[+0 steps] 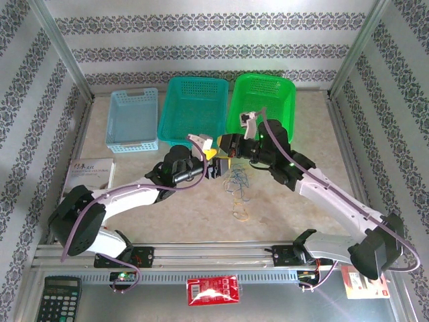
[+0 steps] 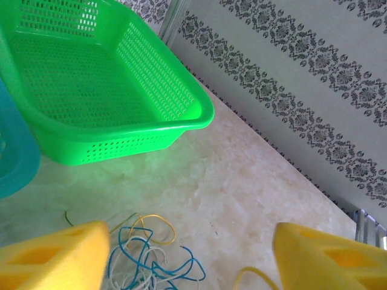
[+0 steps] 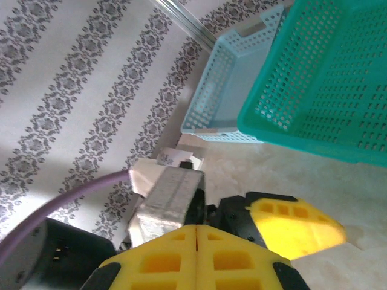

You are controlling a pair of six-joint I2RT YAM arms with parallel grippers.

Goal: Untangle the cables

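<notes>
While left claw (image 2: 190, 243) hangs wide, gripping nothing, over the cables (image 2: 150, 261) and right claw (image 3: 197, 243) sits clamped shut, closing here may grab several strands, tightening the tangle.

I saw patterned wallpaper walls (image 1: 201, 37) enclosing a beige marbled tabletop (image 1: 174, 208), framed by aluminium posts (image 1: 64, 50), evenly lit

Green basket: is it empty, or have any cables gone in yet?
Empty: in the left wrist view the green basket shows a bare mesh floor, and the cables lie tangled on the table outside it.
</notes>
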